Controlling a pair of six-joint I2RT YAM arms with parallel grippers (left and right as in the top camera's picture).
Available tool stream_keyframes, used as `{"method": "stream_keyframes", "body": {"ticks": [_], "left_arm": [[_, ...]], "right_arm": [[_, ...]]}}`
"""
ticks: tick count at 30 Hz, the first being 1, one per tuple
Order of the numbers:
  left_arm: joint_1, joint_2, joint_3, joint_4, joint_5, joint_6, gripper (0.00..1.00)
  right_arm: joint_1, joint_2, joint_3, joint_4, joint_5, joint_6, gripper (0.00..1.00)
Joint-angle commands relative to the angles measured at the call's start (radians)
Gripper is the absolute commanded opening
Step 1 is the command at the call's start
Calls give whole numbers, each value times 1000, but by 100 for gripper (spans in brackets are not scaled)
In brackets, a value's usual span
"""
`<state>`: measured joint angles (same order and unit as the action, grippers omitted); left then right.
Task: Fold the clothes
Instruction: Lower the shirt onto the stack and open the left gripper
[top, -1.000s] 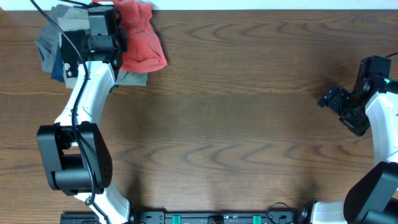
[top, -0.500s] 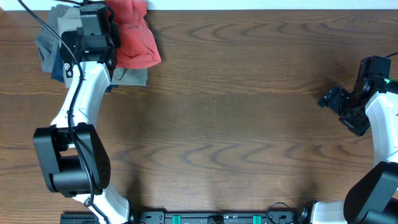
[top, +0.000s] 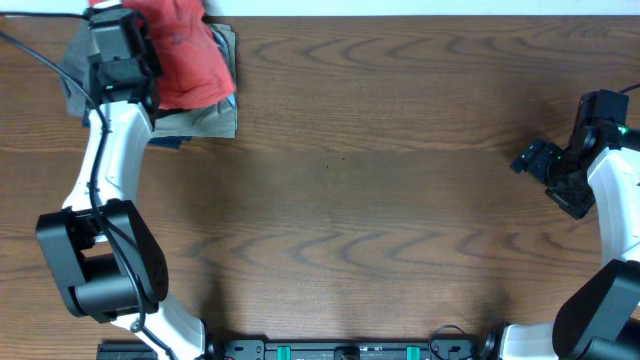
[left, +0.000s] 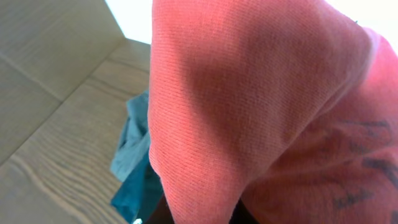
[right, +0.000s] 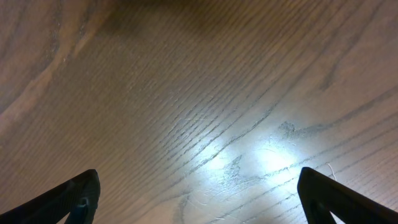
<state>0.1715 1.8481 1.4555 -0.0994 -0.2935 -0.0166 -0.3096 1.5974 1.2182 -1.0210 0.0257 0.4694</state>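
Observation:
The clothes, a coral-red T-shirt (top: 188, 60), hang bunched at the table's far left corner, over a pile of other garments. My left gripper (top: 128, 58) is shut on the T-shirt. In the left wrist view the red cloth (left: 249, 106) fills most of the frame, with faint dark print at the right, and it hides the fingers. My right gripper (top: 530, 160) is far off at the table's right side, open over bare wood. Its fingertips (right: 81, 198) stand wide apart with nothing between them.
A pile of khaki, grey and blue folded garments (top: 205, 118) lies under the hanging shirt at the back left. A blue piece of it (left: 134, 163) shows below the red cloth. The table's back edge (top: 400, 14) runs just behind the pile.
My left arm has swung left with the red T-shirt, keeping it over the pile. The right arm has not moved.

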Motion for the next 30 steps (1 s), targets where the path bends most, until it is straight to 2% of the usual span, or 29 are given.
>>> {"method": "stream_keyframes", "body": {"ticks": [1, 5, 7, 10, 11, 12, 17, 20, 23, 26, 30], "left_arm": [[27, 17, 16, 7, -40, -30, 8], [42, 42, 16, 8, -40, -30, 29], [47, 49, 16, 6, -40, -30, 51], [48, 50, 16, -9, -40, -30, 59], [48, 50, 16, -12, -40, -30, 68], [48, 50, 16, -14, -40, -30, 71], [41, 22, 16, -42, -40, -31, 72], [29, -23, 16, -73, -40, -31, 89], [8, -79, 16, -113, -36, -32, 98], [-24, -149, 16, -192, -32, -109, 98], [-72, -252, 16, -383, 15, -246, 98]], "right_arm": [[-3, -6, 12, 0, 3, -6, 99], [-3, -6, 12, 0, 3, -6, 99], [-3, -6, 12, 0, 3, -6, 99], [-3, -6, 12, 0, 3, -6, 99], [-3, -6, 12, 0, 3, -6, 99], [-3, -6, 12, 0, 3, -6, 99], [-3, -6, 12, 0, 3, -6, 99], [-3, -6, 12, 0, 4, -6, 99], [-3, -6, 12, 0, 3, -6, 99], [-3, -6, 12, 0, 3, -6, 99], [-3, -6, 12, 0, 3, -6, 99]]}}
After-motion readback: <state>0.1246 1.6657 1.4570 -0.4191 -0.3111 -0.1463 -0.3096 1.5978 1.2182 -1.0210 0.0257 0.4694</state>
